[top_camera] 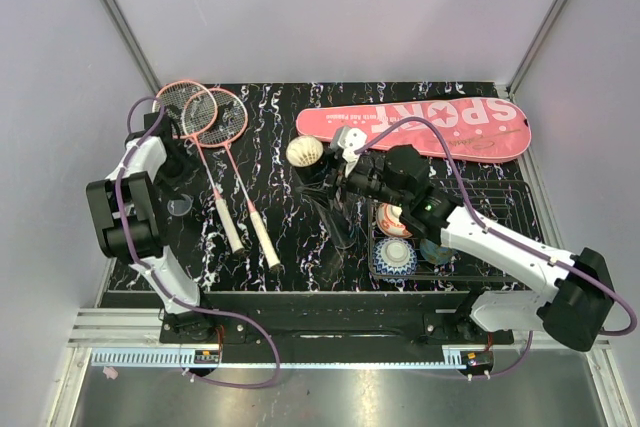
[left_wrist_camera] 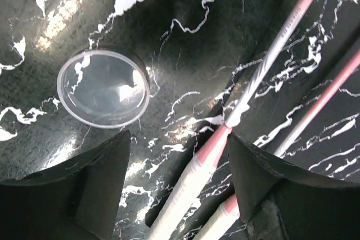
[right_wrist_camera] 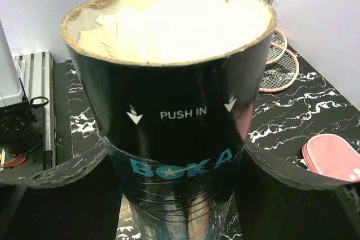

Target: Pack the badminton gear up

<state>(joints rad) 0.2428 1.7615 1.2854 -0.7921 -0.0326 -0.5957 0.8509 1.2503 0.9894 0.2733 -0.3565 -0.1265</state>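
Black tube (right_wrist_camera: 174,139) sits clamped in your right gripper (right_wrist_camera: 177,164) at frame centre, white feathers (right_wrist_camera: 163,21) at its mouth; keep it steady. Your left gripper (left_wrist_camera: 179,139) hangs spread and holds nothing, with a racket handle (left_wrist_camera: 191,184) between its fingers. Capping looks next, so steer up-left to the clear lid (left_wrist_camera: 104,88). The tube reads "BOKA" and "PUSH IN". Farther back, the pink cover (top_camera: 415,127) reads "SPORT".

Lower end of black tube (right_wrist_camera: 169,133) off-frame
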